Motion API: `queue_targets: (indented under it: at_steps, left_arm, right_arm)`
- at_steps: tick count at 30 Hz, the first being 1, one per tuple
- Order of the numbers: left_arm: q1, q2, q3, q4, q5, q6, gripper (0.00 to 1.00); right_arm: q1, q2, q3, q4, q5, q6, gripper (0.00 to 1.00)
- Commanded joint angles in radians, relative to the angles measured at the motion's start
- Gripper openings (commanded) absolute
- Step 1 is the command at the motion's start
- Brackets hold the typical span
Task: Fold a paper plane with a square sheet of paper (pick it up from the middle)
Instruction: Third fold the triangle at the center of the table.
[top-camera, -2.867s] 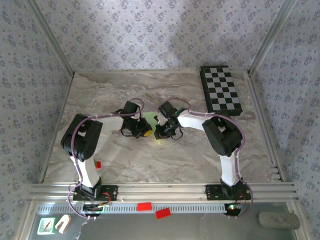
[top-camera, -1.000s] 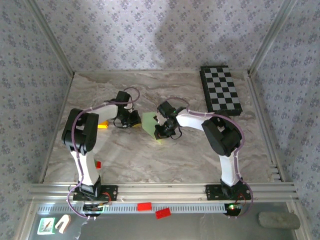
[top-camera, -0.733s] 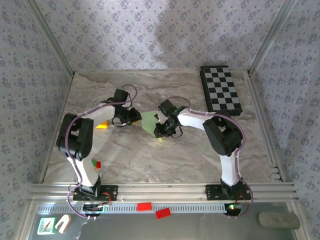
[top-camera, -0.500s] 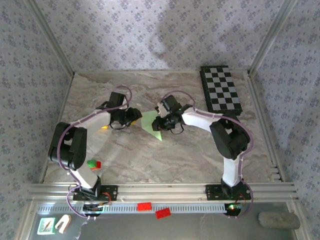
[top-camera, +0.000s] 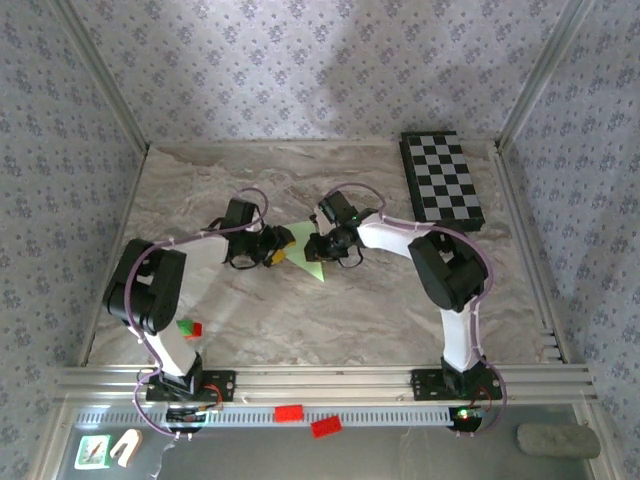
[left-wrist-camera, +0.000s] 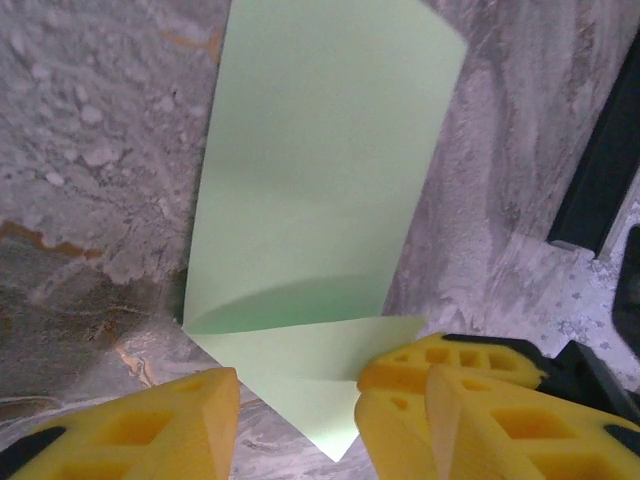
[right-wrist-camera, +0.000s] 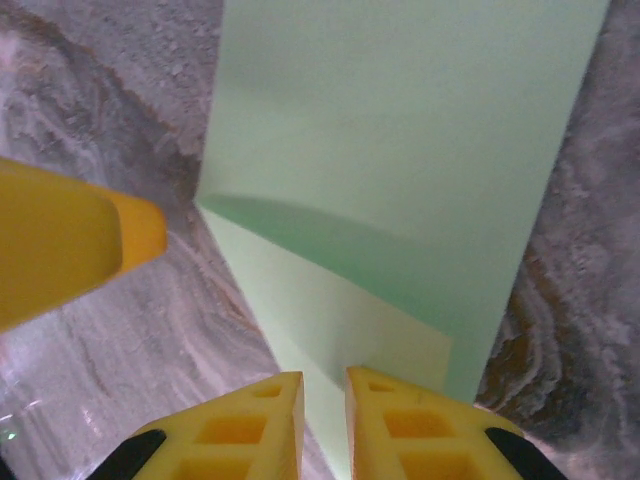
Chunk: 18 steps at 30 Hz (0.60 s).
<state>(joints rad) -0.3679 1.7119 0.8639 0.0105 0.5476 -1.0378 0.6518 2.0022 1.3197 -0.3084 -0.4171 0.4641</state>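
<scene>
The folded green paper (top-camera: 305, 256) lies on the table (top-camera: 400, 320) between both arms. The left gripper (left-wrist-camera: 297, 400) is spread around its corner. The right gripper (right-wrist-camera: 324, 390) is almost pressed together over the fold; I cannot tell if it pinches. A crooked squeeze could slide the paper or crease it wrong.

The sheet of paper (top-camera: 305, 255) was plain light green, the table (top-camera: 350, 310) marbled grey-brown, the board (top-camera: 441, 180) checkered black and white, the jaws yellow.
</scene>
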Motion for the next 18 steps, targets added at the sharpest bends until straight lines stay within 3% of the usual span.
queue_targets:
  at_steps: [1,14,18]
  left_arm:
    - [-0.008,0.024,-0.007,0.037,0.029,-0.023,0.52]
    - [-0.011,0.073,0.003,0.042,0.035,-0.033,0.52]
    - [-0.012,0.087,0.014,0.061,0.052,-0.034,0.45]
  right_arm:
    - [-0.009,0.027,0.030,-0.051,0.038,0.013,0.18]
    - [-0.020,0.061,0.026,-0.069,0.043,0.026,0.19]
    - [-0.023,0.063,0.023,-0.077,0.044,0.021,0.19]
